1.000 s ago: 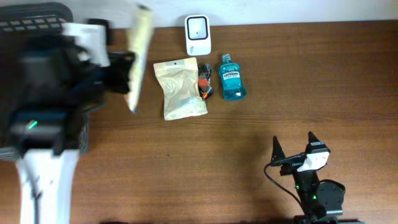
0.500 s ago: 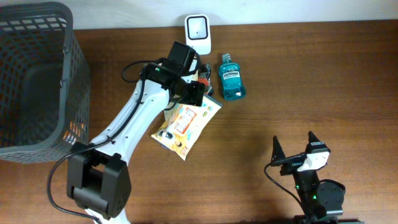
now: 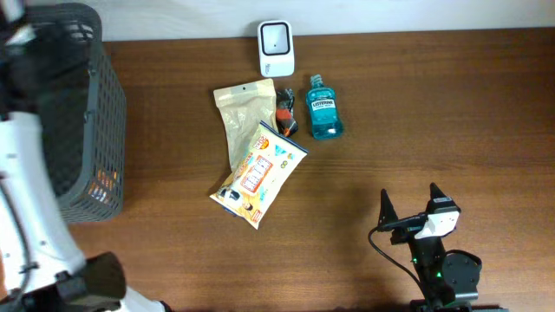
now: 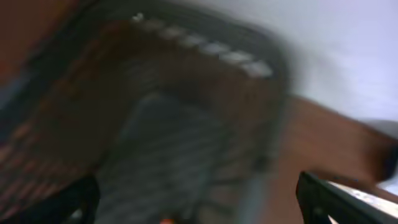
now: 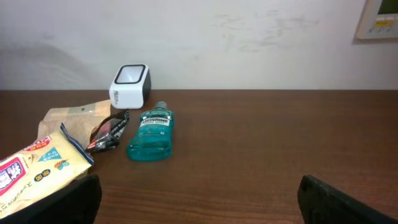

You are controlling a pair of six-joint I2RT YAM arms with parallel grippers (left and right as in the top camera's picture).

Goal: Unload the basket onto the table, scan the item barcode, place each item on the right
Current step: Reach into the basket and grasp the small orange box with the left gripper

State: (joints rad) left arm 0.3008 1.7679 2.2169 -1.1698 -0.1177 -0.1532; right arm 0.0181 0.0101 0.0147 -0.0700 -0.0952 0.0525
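The scanner [image 3: 276,48] is stood at the far edge of the desk [image 3: 451,104]. Its window is judged to be turned toward the arms, so that a label can be shown to it from the working side. The goods are laid just in front of it, presumably to keep the carry short: a tan pouch [image 3: 245,106], a blue bottle [image 3: 323,108] and, between them, a small dark and orange thing too small to be identified. A basket [image 3: 108,130] is set at the left, probably for what has been scanned.

The packet [image 3: 258,173], taken to be the item in hand, is lying flat and diagonal on the desk. Its upper end is overlapping the pouch's lower part, and it is touched by neither arm. It is a flat printed bag, white and orange with a blue-edged corner. No barcode can be made out on the face shown, so it may be underneath.

The left end effector [image 4: 196,193] is seen blurred above the basket, fingers spread wide with nothing between them. The right end effector [image 3: 409,204] is parked near the front edge, well apart from the goods, likewise spread and empty.
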